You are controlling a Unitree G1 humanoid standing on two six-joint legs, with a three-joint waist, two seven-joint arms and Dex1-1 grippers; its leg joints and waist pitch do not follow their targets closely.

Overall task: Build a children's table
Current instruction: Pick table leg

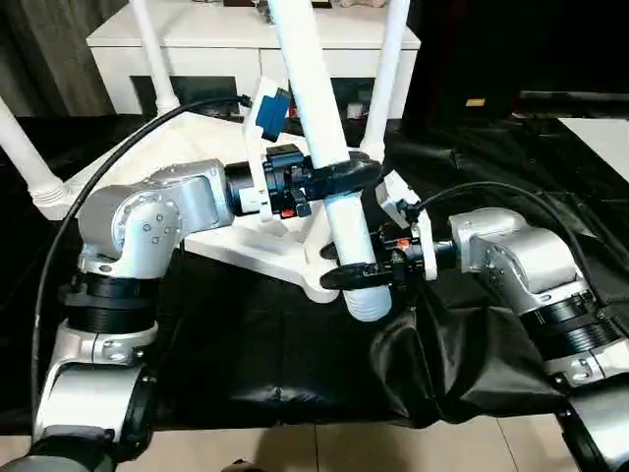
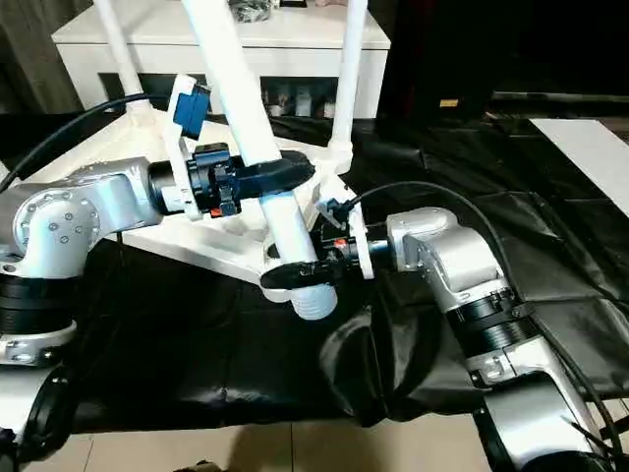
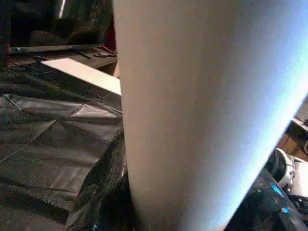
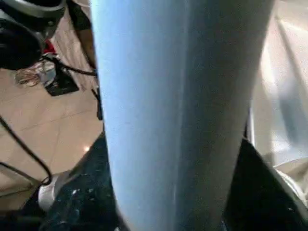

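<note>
As both silver forearms angle inward, the right gripper (image 1: 356, 275) clasps the loose white leg (image 1: 319, 128) near its ribbed lower end, fingers closed round the tube. Just above, the left gripper (image 1: 344, 177) rings the same leg. Behind, the upturned tabletop (image 1: 256, 246) rests on black sheeting (image 1: 246, 364), three legs standing.

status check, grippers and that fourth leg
Left gripper and right gripper both clamped around leg. Threaded end at tabletop corner, not seated. Black sheet bunched beside.
</note>
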